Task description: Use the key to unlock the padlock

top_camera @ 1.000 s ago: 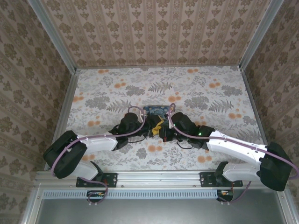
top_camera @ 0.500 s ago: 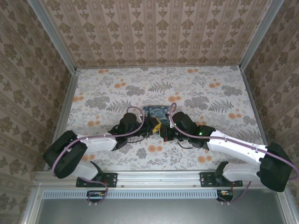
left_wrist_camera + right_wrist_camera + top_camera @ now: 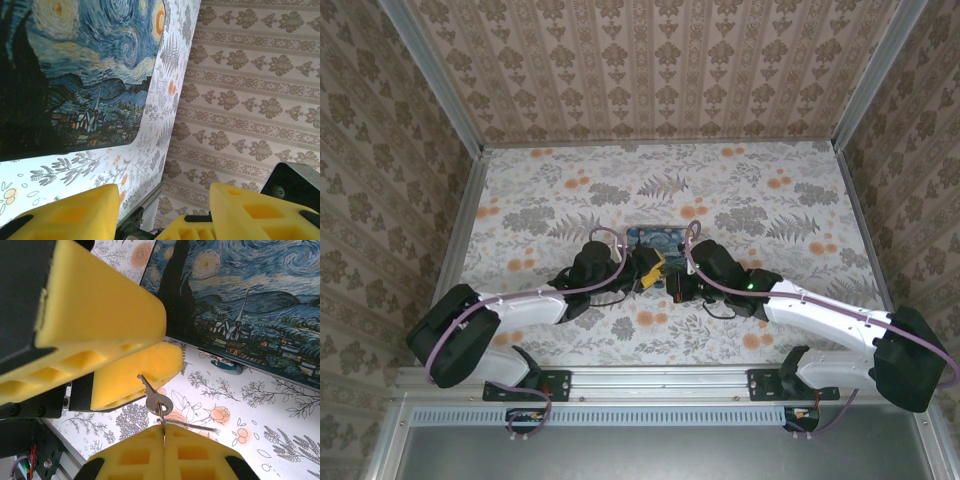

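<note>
The right claw (image 3: 164, 437) was clenched on the key (image 3: 156, 401), apart from the padlock (image 3: 226, 364) lying on the table (image 3: 260, 405) against the tin (image 3: 280, 300); the left claw (image 3: 162, 202) gaped empty. Inserting and turning seemingly not yet done.

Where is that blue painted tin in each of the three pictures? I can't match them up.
Top view: the tin sits mid-table, just beyond where the two arms meet.
Left wrist view: the tin covers the upper left, seen from close by.
Right wrist view: the tin lies upper right, beyond the key pinched in the jaws.
Shared landmark: the flowered table cover under the tin.
</note>
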`<action>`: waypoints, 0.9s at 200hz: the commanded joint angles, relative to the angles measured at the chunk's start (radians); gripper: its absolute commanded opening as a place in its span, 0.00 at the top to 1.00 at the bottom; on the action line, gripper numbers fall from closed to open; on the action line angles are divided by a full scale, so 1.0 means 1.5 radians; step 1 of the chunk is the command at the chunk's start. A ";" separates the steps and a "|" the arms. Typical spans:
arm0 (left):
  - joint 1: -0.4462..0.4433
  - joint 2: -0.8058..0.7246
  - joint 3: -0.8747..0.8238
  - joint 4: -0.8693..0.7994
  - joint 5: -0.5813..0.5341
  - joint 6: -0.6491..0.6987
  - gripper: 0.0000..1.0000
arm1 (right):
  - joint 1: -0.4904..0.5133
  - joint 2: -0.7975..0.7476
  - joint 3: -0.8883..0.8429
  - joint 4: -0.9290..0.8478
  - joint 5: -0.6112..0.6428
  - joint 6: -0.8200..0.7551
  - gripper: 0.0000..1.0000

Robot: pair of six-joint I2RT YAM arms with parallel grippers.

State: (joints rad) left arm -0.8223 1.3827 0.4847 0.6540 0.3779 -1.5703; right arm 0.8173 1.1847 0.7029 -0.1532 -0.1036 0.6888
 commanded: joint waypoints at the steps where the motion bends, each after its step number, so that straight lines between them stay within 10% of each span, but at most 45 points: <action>1: 0.004 -0.007 0.008 -0.007 0.003 0.018 0.54 | -0.006 -0.003 0.006 0.023 -0.012 0.008 1.00; 180: 0.003 0.002 0.007 -0.011 -0.004 0.027 1.00 | -0.009 0.017 0.015 0.044 -0.026 0.011 1.00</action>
State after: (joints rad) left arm -0.8223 1.3827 0.4847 0.6392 0.3775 -1.5494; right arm 0.8120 1.2045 0.7033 -0.1078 -0.1219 0.6891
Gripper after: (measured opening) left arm 0.031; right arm 0.067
